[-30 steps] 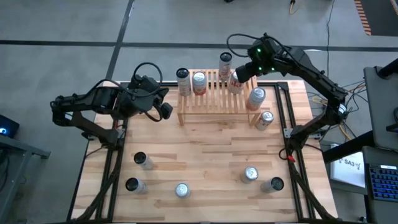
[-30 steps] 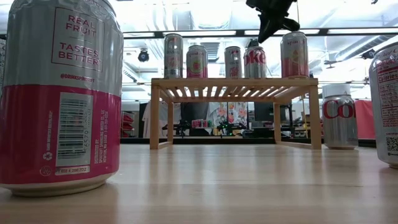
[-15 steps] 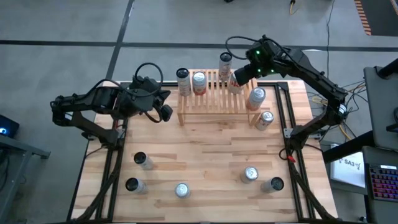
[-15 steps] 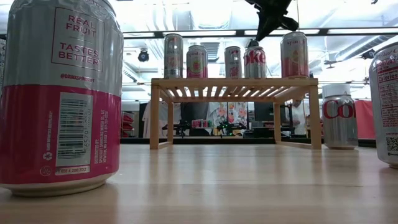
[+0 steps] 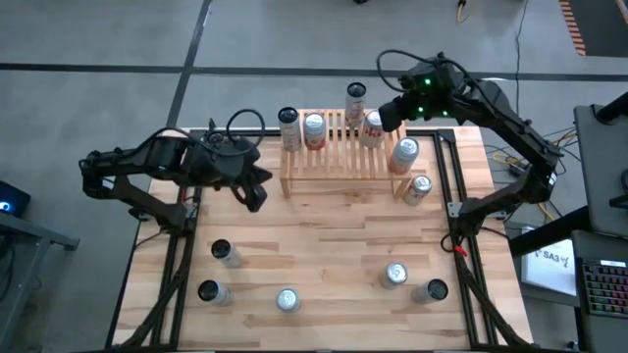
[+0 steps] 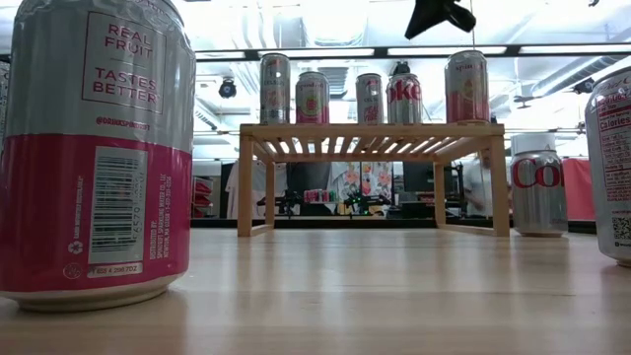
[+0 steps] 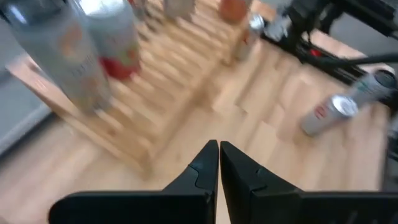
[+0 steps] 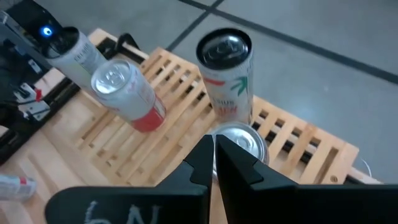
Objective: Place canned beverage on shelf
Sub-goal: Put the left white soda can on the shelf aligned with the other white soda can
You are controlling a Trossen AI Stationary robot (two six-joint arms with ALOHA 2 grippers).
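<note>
Since a sec ago we've swung our left gripper (image 5: 252, 194) nearer, over the table (image 5: 324, 245) (closed, empty); right gripper (image 5: 389, 112), pinched shut, lifted off the shelf (image 5: 334, 162), w/ five cans (image 5: 373, 127) standing.

Left wrist view blurred; near can (image 6: 94, 148) cropped at top.

Bright, even overhead light (ceiling strips glare in the low view); the left wrist view is motion-blurred.
</note>
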